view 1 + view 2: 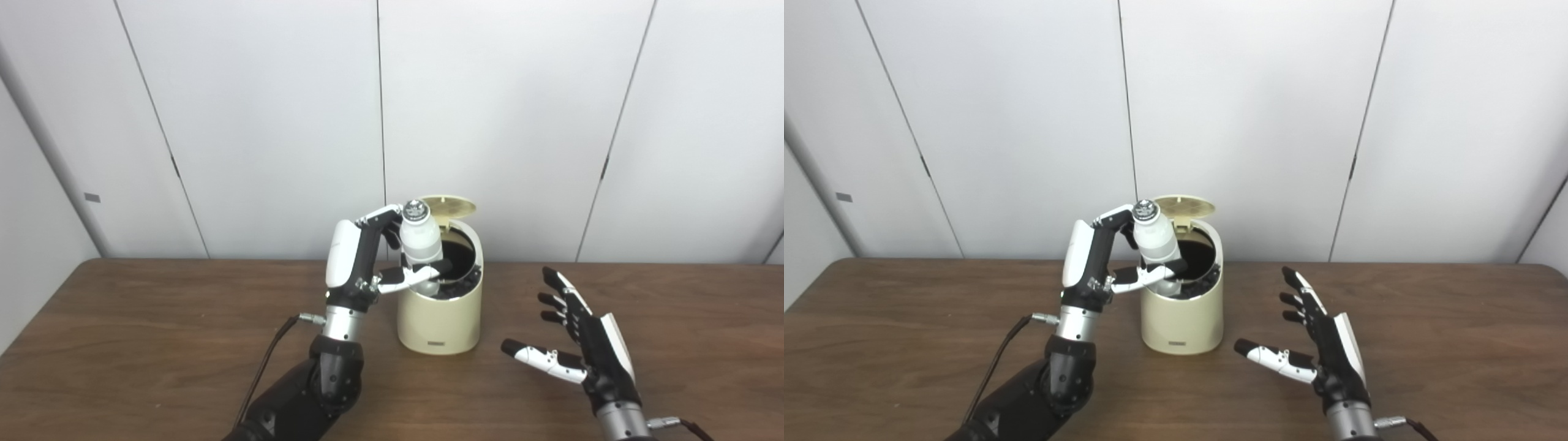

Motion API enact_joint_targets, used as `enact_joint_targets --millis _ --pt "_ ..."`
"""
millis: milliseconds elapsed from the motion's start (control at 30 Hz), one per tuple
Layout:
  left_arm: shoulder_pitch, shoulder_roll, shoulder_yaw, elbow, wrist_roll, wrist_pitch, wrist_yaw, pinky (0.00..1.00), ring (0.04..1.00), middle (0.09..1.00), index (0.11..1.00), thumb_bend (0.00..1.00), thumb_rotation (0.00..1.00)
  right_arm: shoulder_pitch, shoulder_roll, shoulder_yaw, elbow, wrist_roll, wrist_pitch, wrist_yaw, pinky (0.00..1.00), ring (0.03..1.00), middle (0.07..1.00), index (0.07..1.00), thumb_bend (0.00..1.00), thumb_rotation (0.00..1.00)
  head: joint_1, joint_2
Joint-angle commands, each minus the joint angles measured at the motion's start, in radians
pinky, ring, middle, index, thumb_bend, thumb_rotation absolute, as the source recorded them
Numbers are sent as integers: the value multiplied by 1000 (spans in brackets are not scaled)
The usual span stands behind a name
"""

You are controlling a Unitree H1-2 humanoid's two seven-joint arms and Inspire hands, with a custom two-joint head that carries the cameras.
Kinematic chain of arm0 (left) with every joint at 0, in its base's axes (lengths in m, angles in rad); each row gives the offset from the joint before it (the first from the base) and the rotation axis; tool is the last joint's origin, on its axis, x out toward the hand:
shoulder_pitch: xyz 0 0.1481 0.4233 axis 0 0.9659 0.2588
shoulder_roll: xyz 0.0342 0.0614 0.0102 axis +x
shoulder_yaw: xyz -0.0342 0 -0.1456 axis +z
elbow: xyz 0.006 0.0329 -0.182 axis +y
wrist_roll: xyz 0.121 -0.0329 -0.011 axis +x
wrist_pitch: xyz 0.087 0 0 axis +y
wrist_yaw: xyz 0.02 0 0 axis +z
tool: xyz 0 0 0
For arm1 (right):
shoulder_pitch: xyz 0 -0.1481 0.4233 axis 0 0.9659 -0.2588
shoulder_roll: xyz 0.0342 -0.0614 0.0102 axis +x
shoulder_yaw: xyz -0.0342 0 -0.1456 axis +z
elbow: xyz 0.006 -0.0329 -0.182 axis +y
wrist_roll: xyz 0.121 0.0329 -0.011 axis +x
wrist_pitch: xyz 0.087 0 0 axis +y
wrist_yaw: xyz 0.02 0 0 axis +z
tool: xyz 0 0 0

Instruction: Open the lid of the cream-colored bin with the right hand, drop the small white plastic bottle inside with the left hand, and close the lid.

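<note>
Lid (pixel 450 206) up; left hand (pixel 367 257) grasps the bottle (pixel 420 239) over the bin (pixel 438 318) near the worktop's far edge; right hand (pixel 576 349) released. Next: let go.

Small white bottle (pixel 420 240) held upright over open-lidded cream bin (pixel 438 318).

Matt wooden table (pixel 153 343), glossy plastic bin (pixel 438 318).
</note>
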Motion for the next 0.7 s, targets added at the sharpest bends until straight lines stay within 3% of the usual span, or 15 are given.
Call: enact_joint_targets --millis 0,667 --pt "-64 -1 0 0 15 -24 34 324 403 503 503 502 0 -26 -3 -1 -27 3 -45 -10 766 848 924 904 866 355 -1 1" --pt "-89 -24 -27 46 -4 -24 67 347 417 510 486 503 0 -27 4 1 -42 13 -30 -2 768 827 930 904 870 363 -1 4"
